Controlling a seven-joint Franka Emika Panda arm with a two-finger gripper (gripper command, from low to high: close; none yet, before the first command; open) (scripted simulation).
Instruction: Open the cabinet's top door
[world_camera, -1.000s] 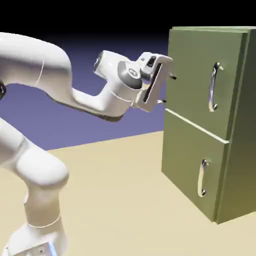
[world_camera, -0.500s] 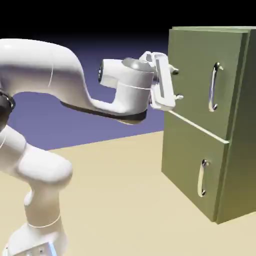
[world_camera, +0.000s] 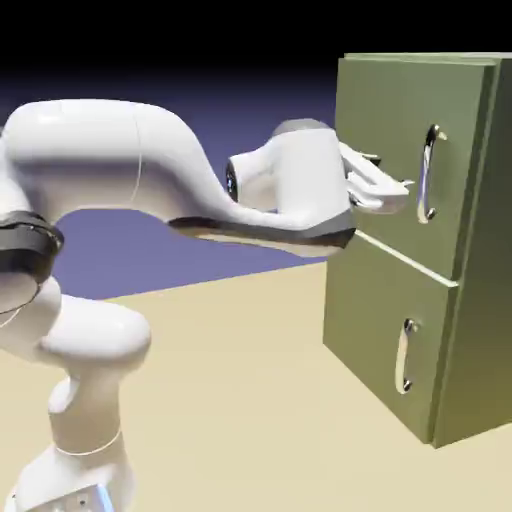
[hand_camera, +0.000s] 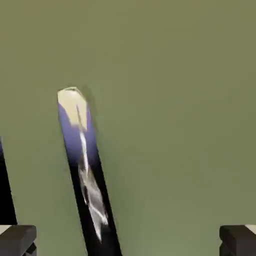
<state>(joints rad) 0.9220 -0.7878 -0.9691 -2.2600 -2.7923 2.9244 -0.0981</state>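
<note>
The long, vertical silver bar handle (world_camera: 425, 178) lies just beyond the white two-finger gripper (world_camera: 394, 172), toward the exterior view's right, near that side edge of the tall olive-green top door (world_camera: 385, 100). The door looks closed. The gripper's fingers stand wide apart with nothing held; in the hand view the bar runs lengthwise, slightly slanted, between their lines and nearer the left-hand tip. Contact seems unlikely, though the foreshortened view makes the gap hard to judge. The next move probably calls for centring on the bar. The boxy green cabinet (world_camera: 485, 260) stands on the pale tan bench (world_camera: 220, 380), against a blue-violet backdrop (world_camera: 90, 270).
</note>
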